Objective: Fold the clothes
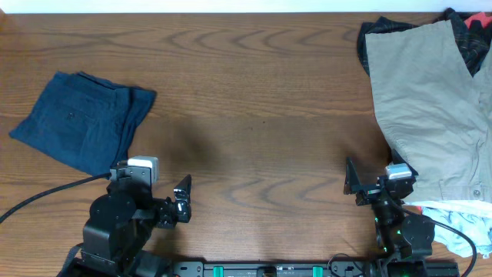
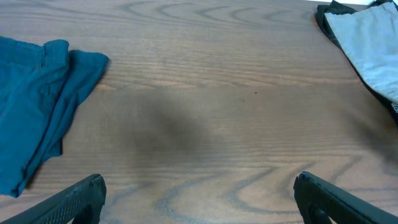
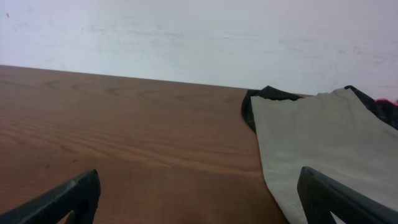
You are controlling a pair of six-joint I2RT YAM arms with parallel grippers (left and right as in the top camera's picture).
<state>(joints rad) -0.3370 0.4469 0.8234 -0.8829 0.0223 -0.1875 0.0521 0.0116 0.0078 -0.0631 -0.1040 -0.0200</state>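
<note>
A folded dark blue garment (image 1: 81,119) lies at the left of the wooden table (image 1: 254,115); it also shows in the left wrist view (image 2: 37,106). A pile of clothes with beige shorts (image 1: 430,100) on top sits at the right edge, over a dark garment (image 1: 469,35) and a light blue one (image 1: 453,223). The beige shorts also show in the right wrist view (image 3: 317,143) and the left wrist view (image 2: 367,43). My left gripper (image 1: 181,204) is open and empty near the front left (image 2: 199,199). My right gripper (image 1: 357,185) is open and empty beside the pile (image 3: 199,199).
A white wall (image 3: 186,37) stands behind the table's far edge. A black cable (image 1: 38,196) runs from the camera on the left arm's wrist across the front left corner.
</note>
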